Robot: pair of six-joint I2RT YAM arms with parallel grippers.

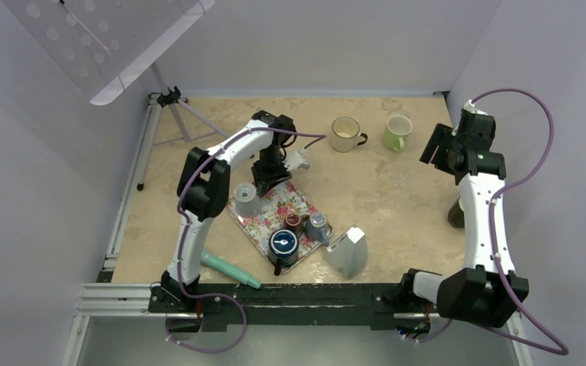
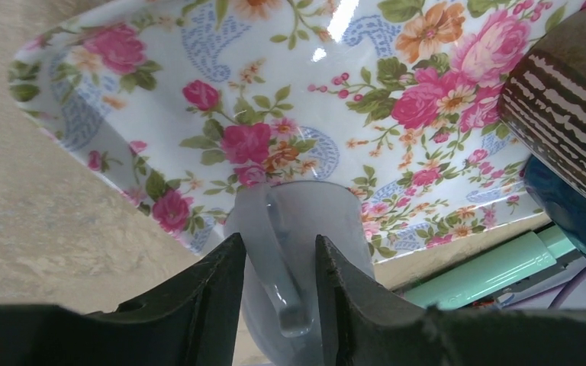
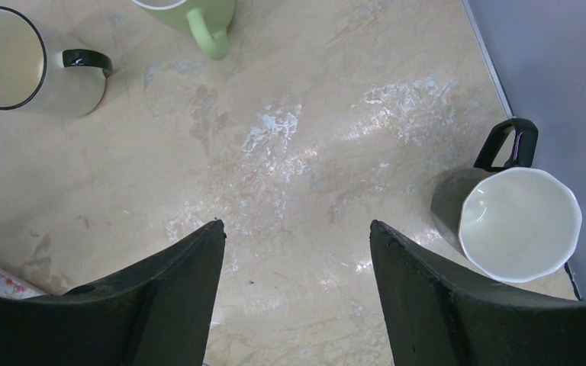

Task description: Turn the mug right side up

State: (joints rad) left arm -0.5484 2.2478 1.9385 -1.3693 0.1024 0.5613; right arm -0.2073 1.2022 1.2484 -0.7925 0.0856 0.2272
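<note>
The beige tabletop (image 1: 397,206) carries one floral tray (image 1: 294,200). The grey mug (image 1: 246,197) sits mouth down at the tray's left corner, its handle between the narrowed fingers of the left pincer (image 2: 280,240); whether they grip it cannot be told. The right pincer (image 3: 297,236) gapes wide above the tabletop. Seven cups in all: four at the tray, three upright apart, namely a cream mug (image 1: 346,133), a green mug (image 1: 397,132) and a dark mug (image 3: 515,221).

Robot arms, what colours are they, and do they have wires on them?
The left arm and right arm both have smooth white tube-shaped links joined by chunky black joints. A thin purple cable loops along the outside of each one. The left pincer and right pincer each have two black, wedge-shaped fingers.
</note>
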